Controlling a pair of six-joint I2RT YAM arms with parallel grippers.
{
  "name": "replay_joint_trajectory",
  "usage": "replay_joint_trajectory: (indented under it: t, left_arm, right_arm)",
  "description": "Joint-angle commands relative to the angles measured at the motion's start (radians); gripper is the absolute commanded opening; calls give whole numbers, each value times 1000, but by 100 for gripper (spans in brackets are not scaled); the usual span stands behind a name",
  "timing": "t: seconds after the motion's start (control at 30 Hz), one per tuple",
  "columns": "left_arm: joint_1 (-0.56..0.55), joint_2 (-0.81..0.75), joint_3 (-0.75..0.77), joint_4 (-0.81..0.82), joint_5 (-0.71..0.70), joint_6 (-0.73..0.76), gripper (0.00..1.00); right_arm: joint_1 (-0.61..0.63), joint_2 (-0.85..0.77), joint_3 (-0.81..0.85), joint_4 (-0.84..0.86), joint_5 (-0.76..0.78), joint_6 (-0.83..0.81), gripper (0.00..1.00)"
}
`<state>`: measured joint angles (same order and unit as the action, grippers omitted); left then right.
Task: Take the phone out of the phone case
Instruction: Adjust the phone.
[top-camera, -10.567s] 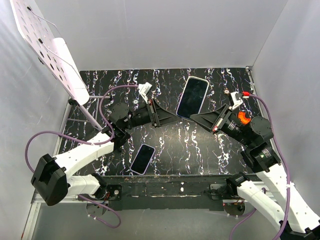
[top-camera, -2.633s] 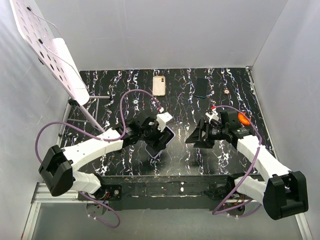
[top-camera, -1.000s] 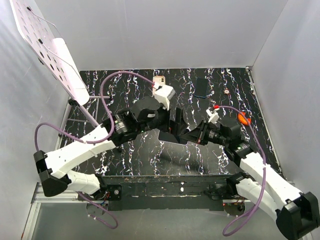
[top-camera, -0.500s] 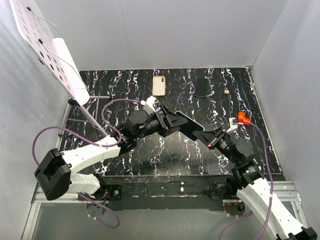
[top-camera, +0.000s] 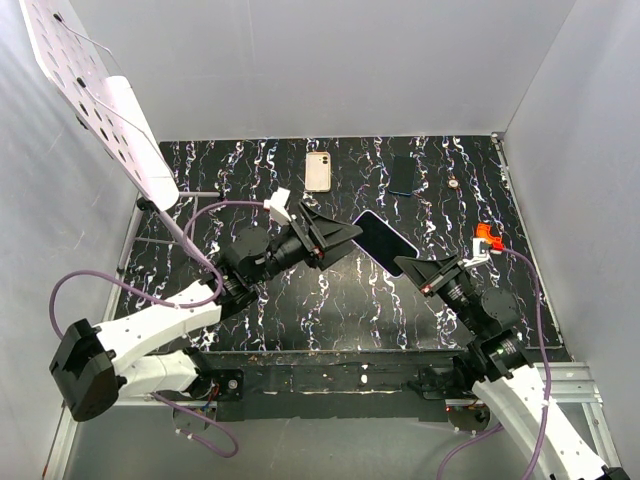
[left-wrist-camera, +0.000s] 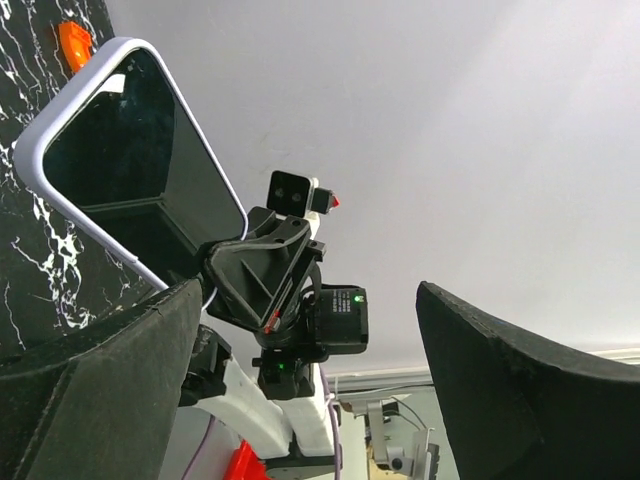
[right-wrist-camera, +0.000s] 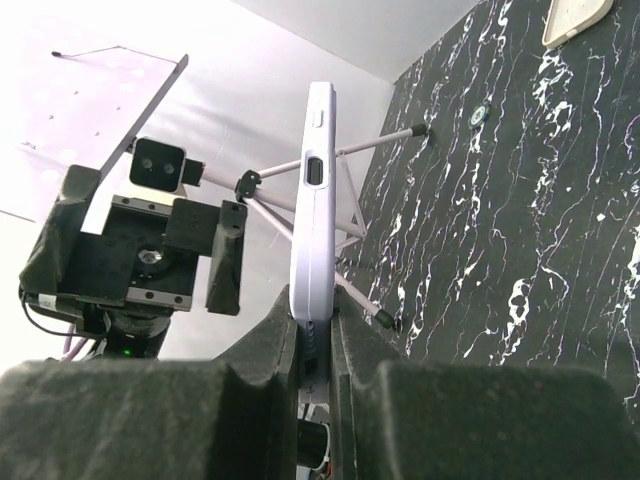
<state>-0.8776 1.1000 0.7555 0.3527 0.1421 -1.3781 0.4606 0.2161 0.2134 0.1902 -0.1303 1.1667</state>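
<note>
Aloft, phone (left-wrist-camera: 130, 150) inside case (right-wrist-camera: 318, 230)

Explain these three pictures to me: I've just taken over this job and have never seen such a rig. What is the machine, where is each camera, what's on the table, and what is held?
These are two robot arms bolted at the near edge of a black marbled table. The wide picture looks down from above and behind them. The other two come from a camera on each wrist. The right gripper is clamped on one end of the phone in its pale case, holding it up off the table. The left gripper is open beside it and holds nothing. Near the far edge lie a pale phone-shaped item and a dark one.
</note>
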Motion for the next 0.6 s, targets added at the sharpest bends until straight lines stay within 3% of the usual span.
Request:
replay_joint_trajectory:
  t: [0.0, 0.13, 0.3, 0.57]
  left_arm:
    - [0, 63, -44, 61, 2, -50, 87]
    - [0, 93, -28, 69, -1, -41, 80]
    - [0, 58, -12, -11, -29, -3, 76]
    - [9, 182, -27, 210, -32, -106, 64]
  right_arm:
    - [3, 23, 54, 187, -29, 27, 1]
    - [4, 13, 43, 253, -45, 56, 1]
    - [4, -35, 78, 150, -8, 19, 1]
    - [4, 75, 70, 282, -139, 76, 1]
